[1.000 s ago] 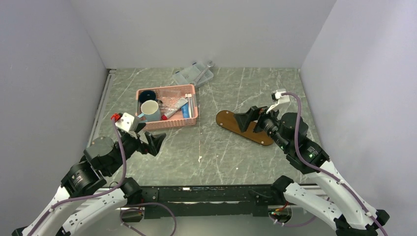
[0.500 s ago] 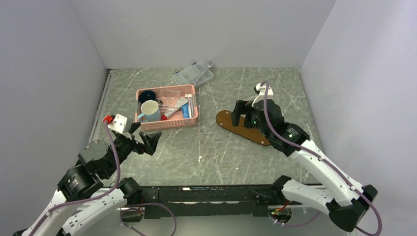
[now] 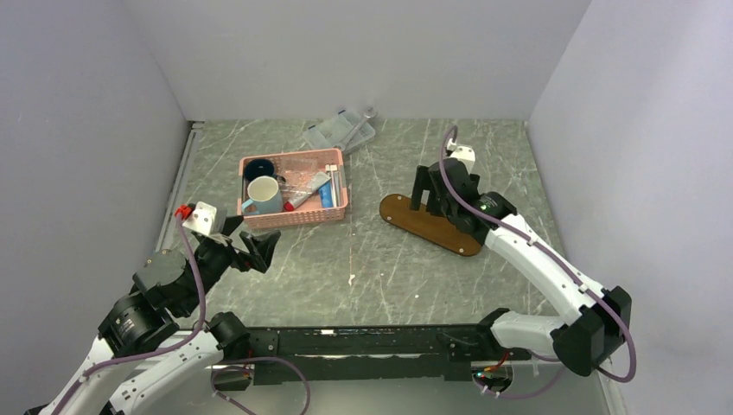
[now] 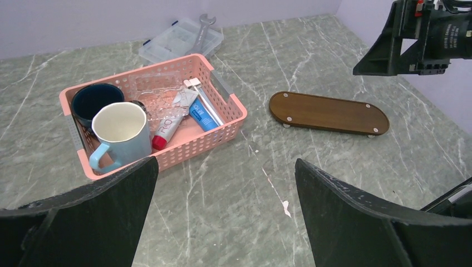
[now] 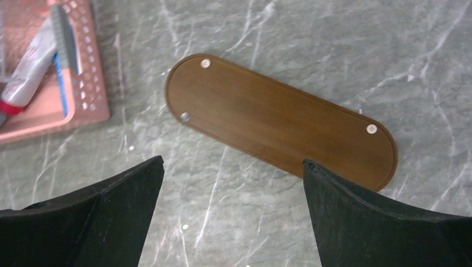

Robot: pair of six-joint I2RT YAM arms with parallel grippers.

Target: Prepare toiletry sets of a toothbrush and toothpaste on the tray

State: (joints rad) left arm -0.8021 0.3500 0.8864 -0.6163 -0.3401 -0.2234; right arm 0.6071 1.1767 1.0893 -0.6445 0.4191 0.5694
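The tray (image 3: 430, 224) is a dark-brown oval board lying bare on the table right of centre; it also shows in the left wrist view (image 4: 328, 113) and the right wrist view (image 5: 281, 128). A bright blue toothpaste tube (image 4: 205, 115) and a paler tube with a red cap (image 4: 167, 130) lie in the pink basket (image 3: 298, 215), with toothbrushes (image 4: 195, 92) beside them. My right gripper (image 3: 428, 192) hangs open and empty above the tray's far side (image 5: 234, 161). My left gripper (image 3: 258, 249) is open and empty, in front of the basket (image 4: 225, 161).
The basket also holds a dark blue mug (image 4: 94, 100), a light blue mug (image 4: 122, 130) and clear packaging. A clear plastic box (image 3: 339, 131) with a wrench (image 3: 363, 117) on it sits at the back. Grey walls close in the left, right and back.
My right arm has come down, bringing its gripper over the tray's far side. My left gripper has drifted slightly left. Nothing was picked up.
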